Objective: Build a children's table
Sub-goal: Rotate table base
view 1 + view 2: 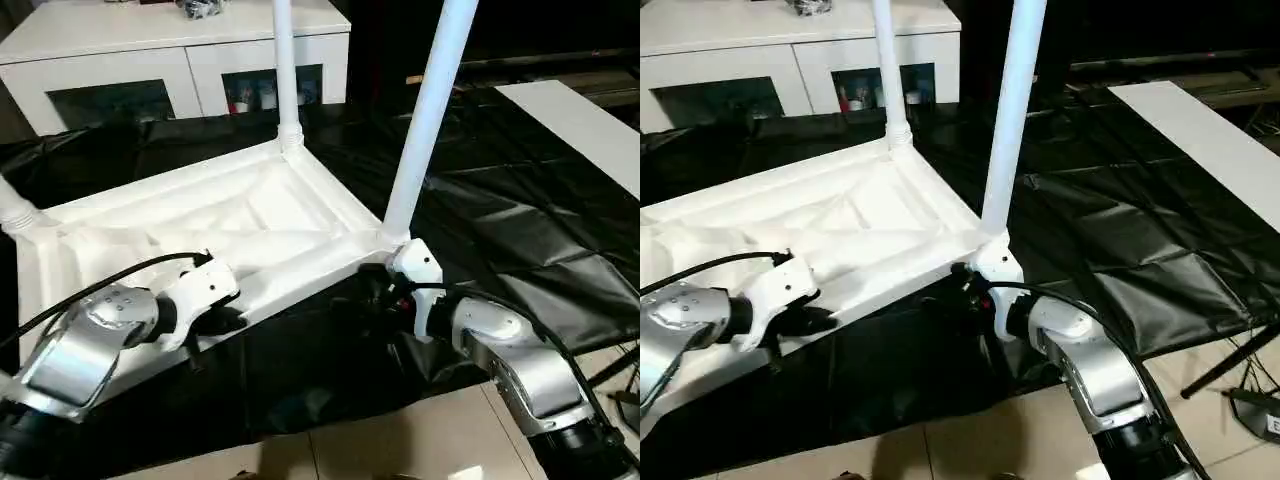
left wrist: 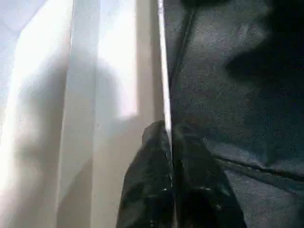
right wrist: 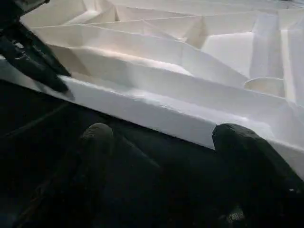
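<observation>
The left gripper [image 2: 170, 142] is clamped on the thin near rim of the children's table [image 1: 250, 215], one black finger on either side of the white edge. The table lies upside down on a black sheet [image 1: 500, 215], ribbed underside up, and from this gripper it stretches away toward a white cabinet [image 1: 170, 45] with glass-fronted compartments at the back. Two long white legs [image 1: 430, 110] stand upright in the corners off to this gripper's right, one at the near corner and one at the far corner; another leg's base shows at the table's far left corner.

The right gripper [image 3: 161, 142] hangs wide apart and holds nothing, its two black fingers [image 3: 97, 142] just short of the same near rim, close below the corner where the near leg rises. Past its fingers the wrist view shows the ribs and a small rounded recess, and the left gripper biting the rim farther along.

A pale tiled floor [image 1: 400, 440] lies nearer than both grippers. No brand, label or writing can be read anywhere.
</observation>
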Controlling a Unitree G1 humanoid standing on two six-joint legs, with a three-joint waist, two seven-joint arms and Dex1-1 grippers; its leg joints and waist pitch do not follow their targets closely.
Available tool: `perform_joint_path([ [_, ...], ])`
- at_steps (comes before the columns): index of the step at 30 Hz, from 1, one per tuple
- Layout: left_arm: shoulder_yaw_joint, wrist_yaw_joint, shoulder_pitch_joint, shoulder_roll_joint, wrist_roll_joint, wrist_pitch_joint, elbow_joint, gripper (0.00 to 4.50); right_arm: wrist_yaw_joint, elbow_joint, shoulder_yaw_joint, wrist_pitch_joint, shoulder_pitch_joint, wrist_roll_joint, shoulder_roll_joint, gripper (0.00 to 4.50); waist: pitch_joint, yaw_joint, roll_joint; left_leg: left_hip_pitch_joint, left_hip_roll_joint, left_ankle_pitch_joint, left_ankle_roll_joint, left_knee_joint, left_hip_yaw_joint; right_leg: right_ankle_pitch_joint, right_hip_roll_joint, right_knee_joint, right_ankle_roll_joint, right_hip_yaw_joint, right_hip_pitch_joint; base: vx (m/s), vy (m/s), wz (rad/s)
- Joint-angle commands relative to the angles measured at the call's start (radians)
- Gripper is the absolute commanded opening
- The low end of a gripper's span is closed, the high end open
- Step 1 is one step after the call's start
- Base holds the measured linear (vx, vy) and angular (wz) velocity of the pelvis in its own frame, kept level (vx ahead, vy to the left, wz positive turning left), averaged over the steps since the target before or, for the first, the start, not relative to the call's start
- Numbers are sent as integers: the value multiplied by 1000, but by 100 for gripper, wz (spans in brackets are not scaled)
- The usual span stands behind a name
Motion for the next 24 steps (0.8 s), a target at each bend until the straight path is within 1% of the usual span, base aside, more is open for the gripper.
perform_joint_path([
  [1,0,49,-41,-16,30,-61,31,8,3,-25,4,-1,7,-6,-6,369,-59,0,0,14,28,-219,11,-74,-10,-238,-49,-77,-197,44,38,0,0,0],
  [2,-3,53,-46,-20,33,-75,41,8,3,-25,4,-2,7,-7,-6,369,-59,1,0,13,28,-222,9,-74,-11,-240,-50,-76,-196,44,39,0,0,0],
  [3,-11,64,-63,-34,42,-111,73,8,3,-24,3,-2,6,-7,-6,369,-59,1,0,13,28,-223,8,-76,-12,-245,-50,-77,-192,43,39,0,0,0],
  [4,-22,76,-80,-44,57,-150,107,8,2,-24,3,-2,7,-8,-6,369,-61,3,2,15,29,-228,4,-75,-12,-244,-50,-75,-189,44,38,0,0,0],
  [5,-45,93,-124,-73,80,-234,179,8,-1,-24,2,-5,7,-10,-6,369,-59,3,2,14,27,-231,6,-75,-13,-253,-49,-79,-185,43,38,0,0,0],
  [6,-50,102,-138,-84,86,-257,201,8,-2,-24,1,-6,8,-10,-6,369,-62,7,1,19,30,-239,-1,-73,-11,-252,-51,-79,-181,46,36,0,0,0],
  [7,-59,111,-161,-100,96,-295,235,8,-4,-24,0,-6,8,-10,-7,369,-61,7,0,16,28,-234,0,-74,-12,-250,-51,-80,-180,45,38,0,0,0],
  [8,-65,116,-175,-109,102,-319,256,8,-4,-24,0,-6,9,-11,-8,369,-63,9,4,14,28,-227,0,-74,-14,-243,-52,-78,-178,45,40,0,0,0],
  [9,-75,132,-205,-132,113,-355,299,8,-5,-24,-1,-7,11,-11,-8,369,-65,10,1,13,29,-214,-2,-73,-13,-218,-51,-75,-179,44,41,0,0,0],
  [10,-75,132,-205,-132,113,-355,299,8,-5,-24,-1,-7,11,-11,-8,369,-67,12,0,13,29,-199,0,-70,-12,-189,-51,-72,-184,45,42,0,0,0],
  [11,-92,137,-236,-154,126,-397,344,8,-7,-25,-2,-8,13,-12,-9,369,-69,14,3,12,29,-187,1,-69,-13,-166,-53,-67,-190,45,43,0,0,0],
  [12,-101,139,-258,-173,131,-425,375,8,-9,-26,-2,-9,15,-14,-10,369,-68,17,1,13,27,-180,7,-68,-10,-159,-51,-72,-192,45,41,0,0,0],
  [13,-116,150,-305,-220,138,-479,442,8,-12,-30,-3,-9,18,-15,-10,369,-72,21,10,15,28,-169,7,-65,-11,-128,-52,-67,-203,45,41,0,0,0],
  [14,-122,151,-319,-234,141,-494,461,8,-13,-31,-4,-9,19,-15,-10,369,-71,21,6,14,28,-165,10,-65,-9,-115,-50,-70,-206,45,42,0,0,0],
  [15,-127,152,-333,-247,145,-514,485,8,-14,-31,-5,-9,20,-15,-10,369,-74,26,6,14,29,-154,10,-63,-10,-80,-51,-64,-214,45,43,0,0,0],
  [16,-129,154,-340,-254,147,-526,497,8,-15,-31,-6,-8,21,-16,-10,369,-76,28,8,12,30,-143,10,-63,-12,-57,-54,-58,-220,44,48,0,0,0],
  [17,-134,166,-371,-294,150,-575,544,8,-19,-32,-8,-8,23,-17,-9,369,-78,30,5,7,30,-121,16,-62,-13,-22,-54,-54,-225,43,52,0,0,0],
  [18,-137,179,-392,-320,153,-599,574,8,-21,-33,-9,-9,26,-18,-10,369,-78,33,7,10,28,-120,24,-59,-10,-6,-53,-57,-228,43,48,0,0,0],
  [19,-141,186,-404,-336,156,-610,589,8,-22,-34,-10,-10,27,-19,-11,369,-82,39,9,10,30,-109,28,-57,-12,22,-56,-51,-237,43,52,0,0,0],
  [20,-143,191,-413,-348,157,-618,601,8,-23,-34,-10,-10,28,-20,-11,369,-81,40,6,8,31,-103,33,-57,-11,36,-55,-51,-240,43,51,0,0,0],
  [21,-145,199,-424,-361,161,-632,618,8,-24,-35,-11,-10,29,-20,-12,369,-83,44,5,8,31,-91,40,-55,-11,58,-56,-48,-246,42,51,0,0,0],
  [23,-146,205,-432,-371,164,-644,632,8,-24,-36,-11,-10,30,-20,-12,369,-82,45,3,3,32,-83,52,-54,-11,70,-56,-47,-251,41,53,0,0,0],
  [24,-144,214,-456,-403,163,-666,665,8,-29,-35,-14,-10,32,-23,-15,369,-81,45,7,3,32,-90,53,-54,-13,56,-59,-47,-251,41,54,0,0,0],
])
